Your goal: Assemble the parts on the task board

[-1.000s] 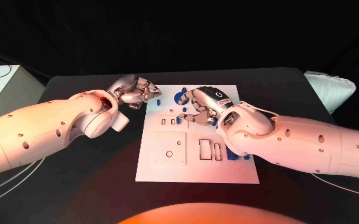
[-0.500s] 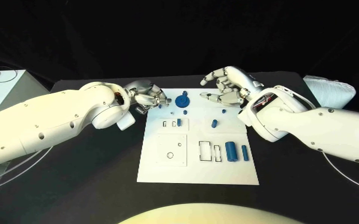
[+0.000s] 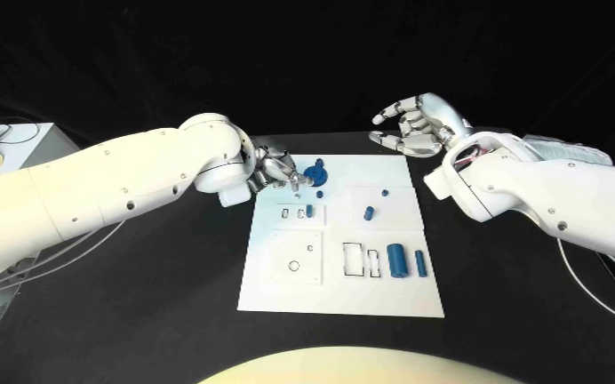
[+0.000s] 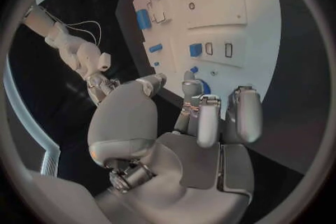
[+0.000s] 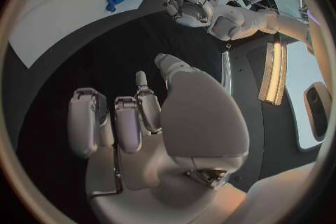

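The white task board (image 3: pixel 289 291) lies in the middle of the black table. On it are a blue round part (image 3: pixel 316 173) near the far left corner, small blue pieces (image 3: pixel 368 213) in the middle, and two blue cylinders (image 3: pixel 396 260) beside empty slots on the right. My left hand (image 3: pixel 275 176) sits at the board's far left corner, fingertips right beside the round part (image 4: pixel 204 88); its palm (image 4: pixel 178 140) is empty and the thumb is spread apart. My right hand (image 3: pixel 417 126) hovers beyond the far right corner, loosely curved, holding nothing (image 5: pixel 133 123).
A white object (image 3: pixel 564 148) lies at the table's right edge and a pale box (image 3: pixel 28 140) stands off its left side. Thin cables (image 3: pixel 38 260) trail on the left. The right wrist view shows the board (image 5: pixel 56 22) and my left hand (image 5: pixel 185 7) beyond it.
My right hand has lifted off the board's middle and drawn back past the far right corner, uncovering the blue pieces. My left hand has shifted right, closer to the round part.
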